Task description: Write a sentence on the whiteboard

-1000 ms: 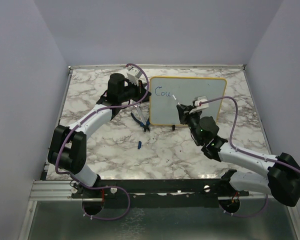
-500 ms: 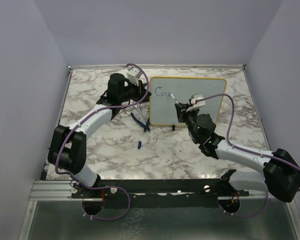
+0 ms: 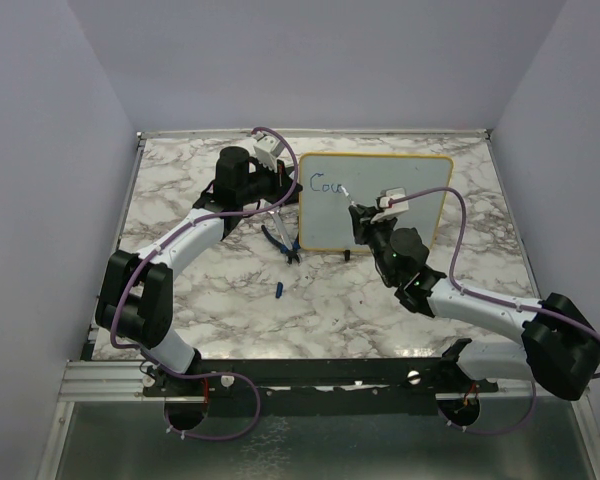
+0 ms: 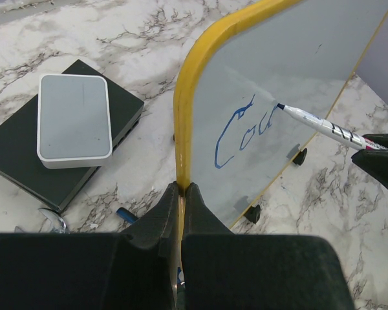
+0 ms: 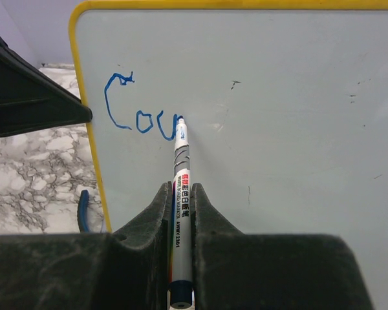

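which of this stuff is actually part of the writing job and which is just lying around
In use:
whiteboard
blue marker
left gripper, shut beside the board's yellow edge
right gripper, holding the marker

Lying about:
grey-and-black box
blue-handled pliers
small blue piece near the pliers

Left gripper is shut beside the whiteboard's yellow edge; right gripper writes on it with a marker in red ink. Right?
The ink is blue, not red: the right wrist view shows blue letters at the marker tip. Otherwise yes: left gripper is shut beside the whiteboard's yellow edge, right gripper holds the marker.
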You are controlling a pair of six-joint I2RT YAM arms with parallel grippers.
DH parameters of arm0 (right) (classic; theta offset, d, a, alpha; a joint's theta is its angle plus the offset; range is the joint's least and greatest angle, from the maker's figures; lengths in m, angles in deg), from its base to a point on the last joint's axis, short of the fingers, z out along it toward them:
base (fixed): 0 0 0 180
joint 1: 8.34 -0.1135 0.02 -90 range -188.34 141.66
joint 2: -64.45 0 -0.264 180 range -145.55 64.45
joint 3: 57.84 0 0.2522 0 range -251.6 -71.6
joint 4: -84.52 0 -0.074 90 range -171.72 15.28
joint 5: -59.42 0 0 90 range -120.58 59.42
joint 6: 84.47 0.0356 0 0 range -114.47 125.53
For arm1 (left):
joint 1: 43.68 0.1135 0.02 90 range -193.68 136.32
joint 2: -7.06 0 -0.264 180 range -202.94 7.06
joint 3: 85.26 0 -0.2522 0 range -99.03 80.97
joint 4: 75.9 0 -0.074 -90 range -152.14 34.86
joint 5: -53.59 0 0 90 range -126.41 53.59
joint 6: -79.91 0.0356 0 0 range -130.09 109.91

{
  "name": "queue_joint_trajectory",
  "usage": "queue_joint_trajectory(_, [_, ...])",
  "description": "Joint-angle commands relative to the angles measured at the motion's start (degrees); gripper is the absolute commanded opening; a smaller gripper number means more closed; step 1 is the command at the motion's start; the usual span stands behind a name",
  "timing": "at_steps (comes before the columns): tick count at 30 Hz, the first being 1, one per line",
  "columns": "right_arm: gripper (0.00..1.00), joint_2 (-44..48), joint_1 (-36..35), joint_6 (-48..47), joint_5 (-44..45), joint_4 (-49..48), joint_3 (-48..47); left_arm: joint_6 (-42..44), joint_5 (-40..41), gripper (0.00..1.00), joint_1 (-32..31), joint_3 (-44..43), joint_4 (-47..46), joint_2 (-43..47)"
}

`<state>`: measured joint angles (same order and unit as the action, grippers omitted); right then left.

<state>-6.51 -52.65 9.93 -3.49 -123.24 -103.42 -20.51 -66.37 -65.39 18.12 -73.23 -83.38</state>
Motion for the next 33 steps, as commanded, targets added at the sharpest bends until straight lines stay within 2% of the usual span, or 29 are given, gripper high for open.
queue_joint_trajectory(1, [0.01, 0.7, 0.1, -1.1, 5.1, -0.7, -0.1, 0.5, -1.0, 0.00, -0.5, 0.2, 1.7, 0.9])
queue_joint_trajectory(22, [0.01, 1.5, 0.1, 3.5, 2.2, 4.2, 3.6, 0.6, -1.0, 0.00, -0.5, 0.2, 1.7, 1.2])
queue_joint_trajectory(33, [0.01, 1.1, 0.2, 2.0, 2.7, 2.8, 1.8, 0.5, -1.1, 0.00, -0.5, 0.2, 1.7, 1.2])
